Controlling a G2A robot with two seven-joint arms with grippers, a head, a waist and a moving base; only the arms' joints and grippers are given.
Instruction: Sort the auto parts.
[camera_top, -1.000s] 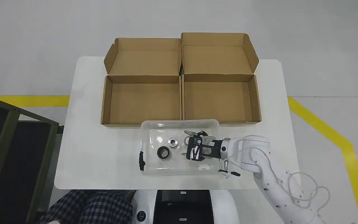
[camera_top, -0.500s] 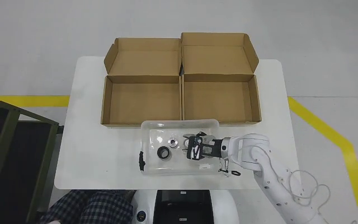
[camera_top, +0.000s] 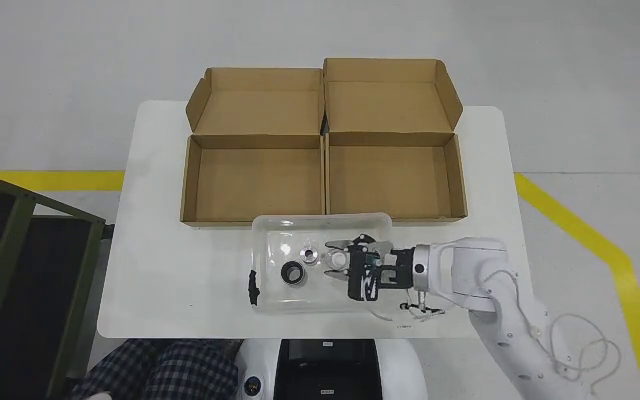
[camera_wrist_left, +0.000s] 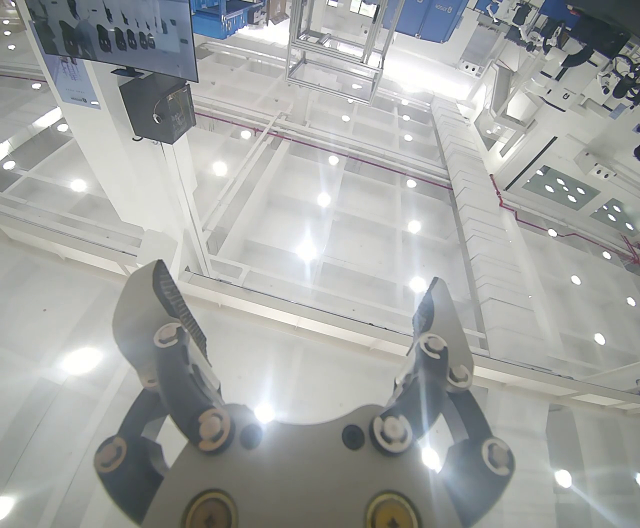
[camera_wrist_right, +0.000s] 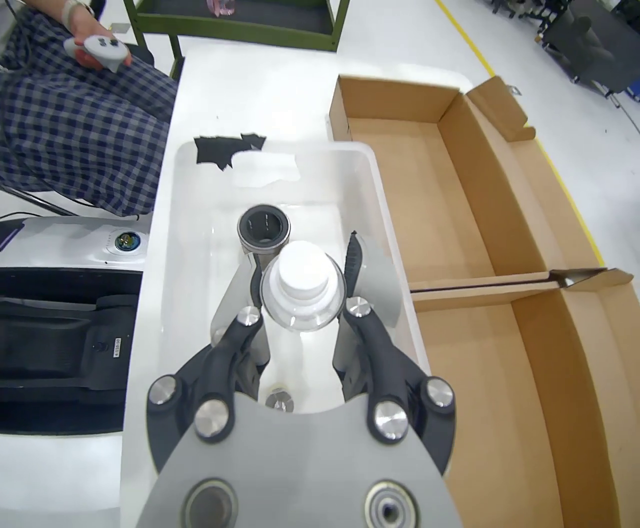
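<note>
A white table (camera_top: 160, 250) stands on a grey floor (camera_top: 60, 90) crossed by yellow lines (camera_top: 60, 180) at left and right. At the left edge a dark green cart (camera_top: 50, 300) is cut off. On the far half of the table two open cardboard boxes sit side by side, touching: the left box (camera_top: 255, 182) and the right box (camera_top: 392, 180), lids folded back on the far side. Just near of them lies a clear plastic bin (camera_top: 300, 218), with a strip of black tape (camera_top: 253, 288) on its left end.

Inside it, from the left, are a black ring-shaped part (camera_top: 294, 271) and a small silver part (camera_top: 311, 254) just beside it toward the far side. The right gripper (camera_wrist_right: 304, 265) reaches over the bin from the right, its jaws clamped on a white stepped part's sides. The left gripper (camera_wrist_left: 297, 280) points up at a hall ceiling (camera_wrist_left: 350, 190) of white beams and round lamps, jaws wide apart with nothing between them.

From above, the top of the white stepped part shows between the right gripper's jaws, and it hangs clear of the bin's floor. A small metal piece (camera_wrist_right: 280, 400) under the gripper is half hidden by its body. The arm covers the bin's right end.
</note>
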